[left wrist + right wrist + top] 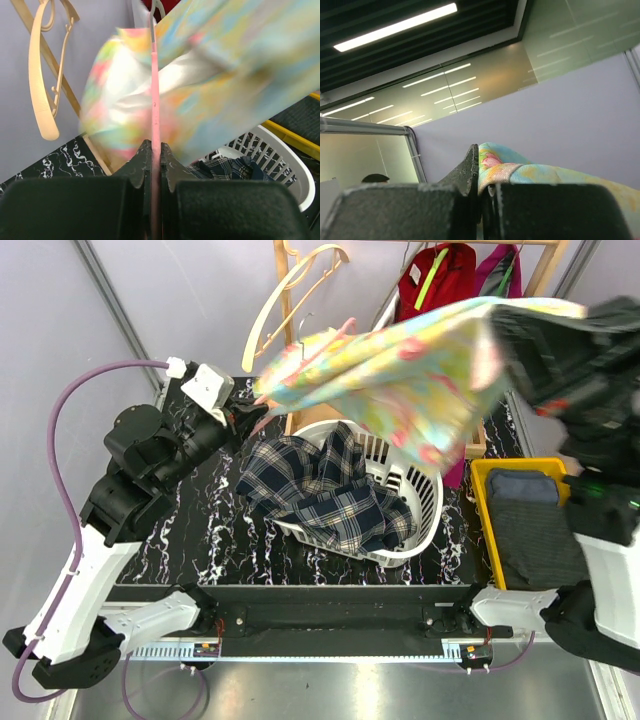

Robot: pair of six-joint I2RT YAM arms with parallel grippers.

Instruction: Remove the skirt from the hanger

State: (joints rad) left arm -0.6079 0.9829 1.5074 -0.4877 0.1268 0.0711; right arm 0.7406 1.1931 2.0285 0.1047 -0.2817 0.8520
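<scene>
Left hand [155,150] clamped on pink hanger [155,95]; right hand [480,170] pinching floral skirt [400,360] edge (stretched above basket [432,510]).

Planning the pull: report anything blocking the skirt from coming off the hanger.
Nothing visible blocks it. The right gripper pinches the skirt, the left gripper clamps the pink hanger, and the skirt spans open air above the basket.

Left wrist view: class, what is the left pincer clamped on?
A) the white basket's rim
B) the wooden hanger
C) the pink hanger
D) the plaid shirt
C: the left pincer is shut on the thin pink hanger, which runs up into the colourful skirt.
</scene>
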